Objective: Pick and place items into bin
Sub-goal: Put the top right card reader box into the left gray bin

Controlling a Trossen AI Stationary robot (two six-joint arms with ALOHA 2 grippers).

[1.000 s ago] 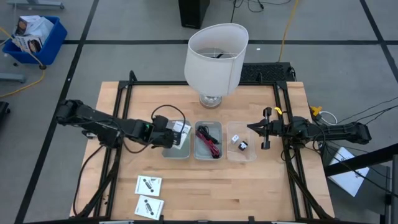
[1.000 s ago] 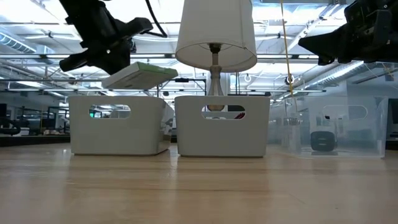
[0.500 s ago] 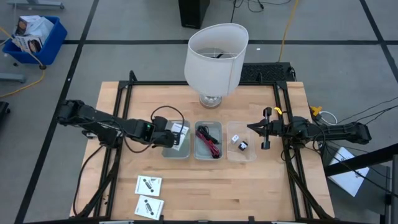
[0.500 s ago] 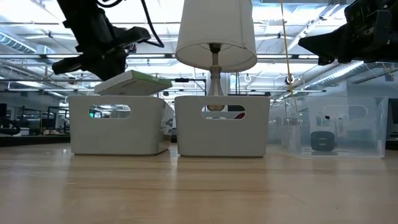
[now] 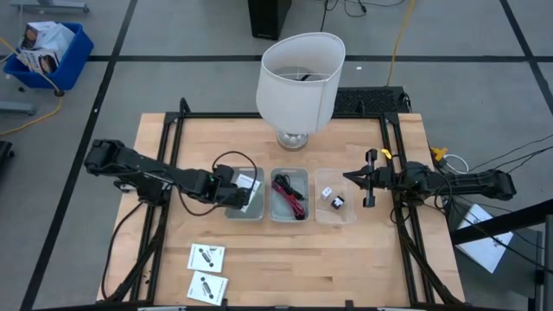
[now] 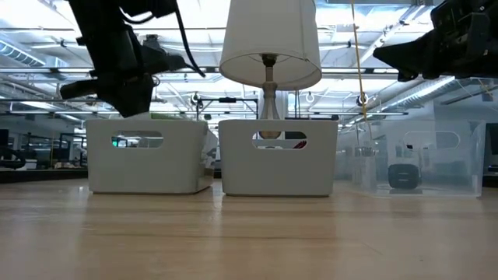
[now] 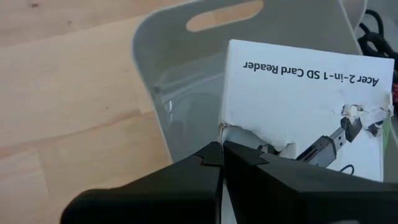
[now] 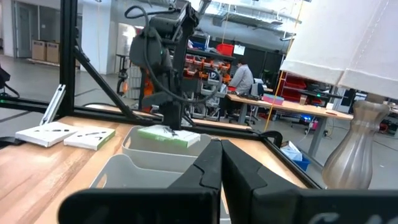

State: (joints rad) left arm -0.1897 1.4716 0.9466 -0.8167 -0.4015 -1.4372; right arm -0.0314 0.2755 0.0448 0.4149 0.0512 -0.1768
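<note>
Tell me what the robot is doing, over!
Left gripper shut on a white packet, low over the left bin. Right gripper shut, waiting beside the clear bin. Two packets left on table. Nothing blocking.

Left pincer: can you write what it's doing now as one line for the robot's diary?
left pincer: shut on white packet, over left bin | right pincer: shut, waiting beside clear bin | two packets on table
</note>
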